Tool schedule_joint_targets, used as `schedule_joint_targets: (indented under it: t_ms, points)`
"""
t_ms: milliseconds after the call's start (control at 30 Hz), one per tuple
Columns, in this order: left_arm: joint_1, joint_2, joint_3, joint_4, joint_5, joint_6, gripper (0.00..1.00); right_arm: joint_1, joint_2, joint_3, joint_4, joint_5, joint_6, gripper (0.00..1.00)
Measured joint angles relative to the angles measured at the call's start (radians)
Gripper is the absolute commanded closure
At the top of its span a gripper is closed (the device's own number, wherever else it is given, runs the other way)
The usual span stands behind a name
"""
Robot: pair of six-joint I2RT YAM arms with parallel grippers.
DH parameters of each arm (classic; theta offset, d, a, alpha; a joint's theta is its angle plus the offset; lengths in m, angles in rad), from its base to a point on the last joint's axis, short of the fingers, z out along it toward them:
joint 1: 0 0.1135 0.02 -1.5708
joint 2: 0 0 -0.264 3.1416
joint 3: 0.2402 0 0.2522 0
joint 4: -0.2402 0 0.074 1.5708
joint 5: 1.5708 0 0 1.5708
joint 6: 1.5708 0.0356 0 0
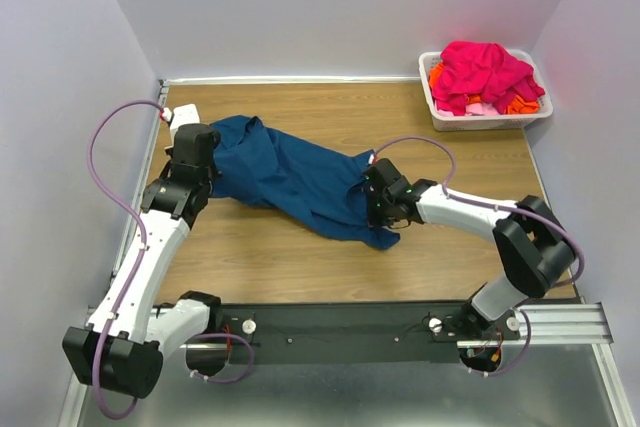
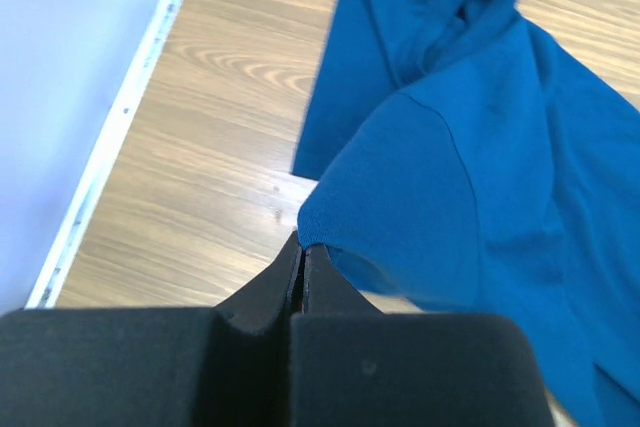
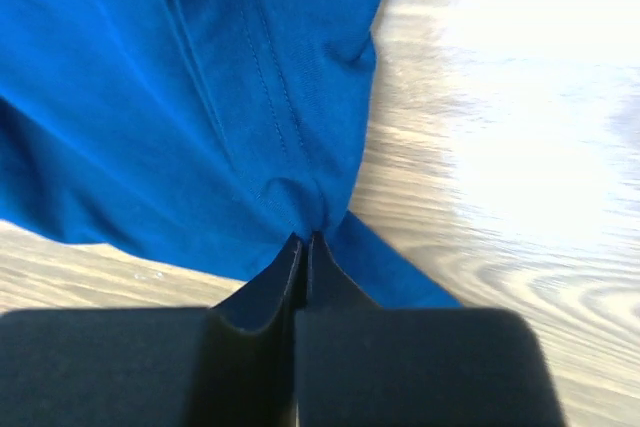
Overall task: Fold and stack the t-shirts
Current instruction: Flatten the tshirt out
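Jaws of the left gripper (image 2: 303, 252) were seen pressed together, with a hemmed edge of the dark teal-blue t-shirt (image 1: 290, 182) pinched at their tips. Those of the right gripper (image 3: 305, 247) were likewise closed, and a gathered fold of the same shirt, beside a stitched seam, was nipped between them. The shirt was thus held at both ends. It was stretched loosely between the two pairs of jaws, its long axis running straight from one pair to the other, slantwise across the wooden counter (image 1: 300, 267). Its middle was sagged and creased on the wood, and part of it was bunched beyond the left jaws. No chest print was shown.

Since each arm was already at its own end, the coming move was judged to turn on that shared axis: the cloth would have to be drawn taut along it and laid flat before any fold.

Farther off, well beyond the right jaws, a white basket (image 1: 480, 119) was set, with magenta-pink (image 1: 485, 69) and orange (image 1: 520, 104) t-shirts heaped inside it.
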Motion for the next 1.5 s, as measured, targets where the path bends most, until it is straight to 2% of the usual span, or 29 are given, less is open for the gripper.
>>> schedule_joint_targets:
  t_ms: [167, 267, 367, 400, 467, 500, 600, 733, 1133, 1500]
  points:
    - [0.056, -0.011, -0.008, 0.012, -0.002, 0.023, 1.0, -0.017, -0.073, 0.034, -0.058, 0.06, -0.024, 0.99]
    - [0.075, -0.021, -0.01, 0.017, -0.006, 0.032, 1.0, -0.102, -0.098, 0.118, -0.092, 0.108, -0.064, 0.92]
    - [0.081, -0.028, -0.011, 0.021, -0.007, 0.037, 1.0, -0.212, -0.087, 0.199, -0.104, 0.139, -0.093, 0.75]
    - [0.081, -0.029, -0.011, 0.023, -0.007, 0.039, 1.0, -0.263, -0.066, 0.25, -0.114, 0.157, -0.109, 0.65]
    - [0.082, -0.029, -0.011, 0.028, -0.006, 0.041, 1.0, -0.332, 0.005, 0.345, -0.111, 0.18, -0.138, 0.59]
    - [0.082, -0.029, -0.011, 0.03, -0.005, 0.043, 1.0, -0.354, 0.041, 0.39, -0.119, 0.186, -0.149, 0.48]
    - [0.082, -0.029, -0.014, 0.049, 0.014, 0.049, 1.0, -0.374, 0.139, 0.494, -0.128, 0.18, -0.172, 0.35]
    - [0.082, -0.029, -0.034, 0.09, 0.05, 0.054, 1.0, -0.367, 0.139, 0.481, -0.147, 0.138, -0.172, 0.35]
    - [0.082, -0.018, -0.203, 0.261, 0.095, 0.04, 1.0, -0.363, 0.082, 0.146, -0.127, 0.04, -0.063, 0.37]
    - [0.082, -0.06, -0.291, 0.346, 0.097, 0.009, 1.0, -0.325, 0.107, 0.139, -0.048, 0.031, 0.024, 0.43]
